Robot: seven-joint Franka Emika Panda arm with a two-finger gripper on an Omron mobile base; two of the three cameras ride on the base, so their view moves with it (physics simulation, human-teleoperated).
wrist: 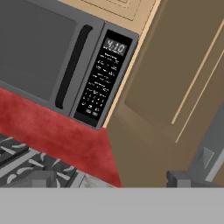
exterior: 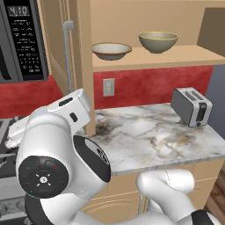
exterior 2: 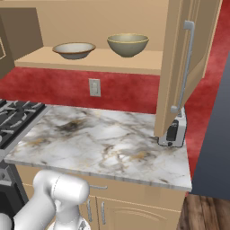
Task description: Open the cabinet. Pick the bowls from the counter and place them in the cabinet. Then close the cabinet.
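Both bowls sit on the floor of the open cabinet: the shallow bowl nearer the left door, the deeper bowl just beside it on the far side from that door. The marble counter below the cabinet carries a toaster but no bowl, so I judge the carrying finished and the closing step in hand. My jaws stand wide apart and grip nothing; in the hand view two dark fingertips rise at the bottom, the right one close before the brown face of the left door, with the microwave on the door's other side and the silver bar handle beside my right fingertip. The right door also stands swung out, its handle above the toaster. The next move, as I judge it, calls for setting my fingers against the left door's outer face or handle and swinging it shut toward the bowls, then doing likewise with the right door, watching that neither door knocks a bowl's rim.
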